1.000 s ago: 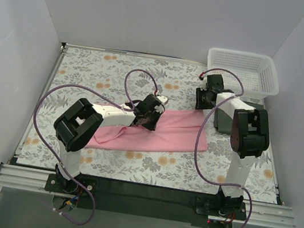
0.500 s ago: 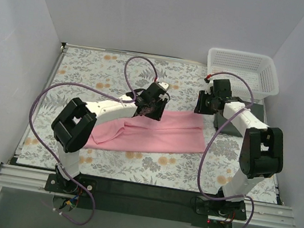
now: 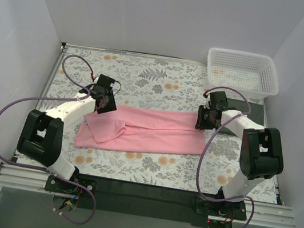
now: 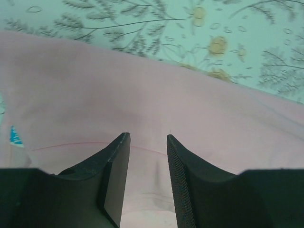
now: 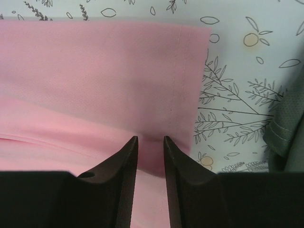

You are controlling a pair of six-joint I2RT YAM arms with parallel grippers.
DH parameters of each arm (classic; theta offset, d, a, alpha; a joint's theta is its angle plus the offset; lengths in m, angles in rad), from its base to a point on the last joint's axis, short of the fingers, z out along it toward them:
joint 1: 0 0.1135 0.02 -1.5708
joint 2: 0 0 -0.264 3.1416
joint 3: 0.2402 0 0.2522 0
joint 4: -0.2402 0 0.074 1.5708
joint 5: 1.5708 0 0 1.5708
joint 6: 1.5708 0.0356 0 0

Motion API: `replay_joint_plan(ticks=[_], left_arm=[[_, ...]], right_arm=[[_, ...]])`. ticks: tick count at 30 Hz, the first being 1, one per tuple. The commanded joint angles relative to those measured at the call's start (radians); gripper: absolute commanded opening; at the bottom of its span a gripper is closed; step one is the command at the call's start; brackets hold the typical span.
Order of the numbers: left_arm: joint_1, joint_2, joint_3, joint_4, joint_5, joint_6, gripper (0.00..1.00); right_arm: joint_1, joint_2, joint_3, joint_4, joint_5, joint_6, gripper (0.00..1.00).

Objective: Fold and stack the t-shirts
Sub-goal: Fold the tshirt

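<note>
The light pink t-shirt (image 3: 149, 131) lies stretched in a long band across the floral cloth. My left gripper (image 3: 103, 103) is at its upper left corner. In the left wrist view the gripper (image 4: 147, 137) has its jaws part open above the pink cloth (image 4: 142, 90). My right gripper (image 3: 203, 120) is at the shirt's upper right corner. In the right wrist view that gripper (image 5: 150, 137) stands part open over the puckered pink hem (image 5: 114, 76). The dark green t-shirt (image 5: 287, 135) shows at the right edge of that view. In the top view my right arm hides most of it.
A white mesh basket (image 3: 263, 88) stands at the back right corner. The floral table cloth (image 3: 146, 78) covers the table. White walls close in the left, right and back sides. Purple cables loop above both arms.
My left gripper has swung from the shirt's middle to the far left. My right gripper has moved onto the shirt's right corner.
</note>
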Motion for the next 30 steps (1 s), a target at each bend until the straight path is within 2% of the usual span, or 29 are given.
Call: replay_joint_plan(ticks=[1,8,19,23,25,30], left_arm=[[0.056,-0.051,-0.045,-0.011,-0.017,-0.049,0.36],[0.072,-0.024,-0.076,-0.004,-0.008,-0.074,0.41],[0.087,0.067,-0.118,0.023,0.0,-0.094,0.41],[0.111,0.156,-0.063,0.047,0.012,-0.074,0.41],[0.128,0.208,0.016,0.055,0.017,-0.048,0.41],[0.145,0.462,0.261,0.053,0.012,0.059,0.42]], right_arm=[[0.031,-0.065,0.005,-0.015,0.094,-0.009,0.3],[0.126,-0.128,0.027,-0.025,0.14,-0.053,0.32],[0.224,-0.022,-0.013,-0.03,0.071,-0.079,0.34],[0.275,-0.019,-0.048,-0.065,0.076,-0.078,0.34],[0.31,-0.023,-0.067,-0.091,0.05,-0.066,0.34],[0.44,-0.037,-0.119,-0.134,-0.06,-0.017,0.34]])
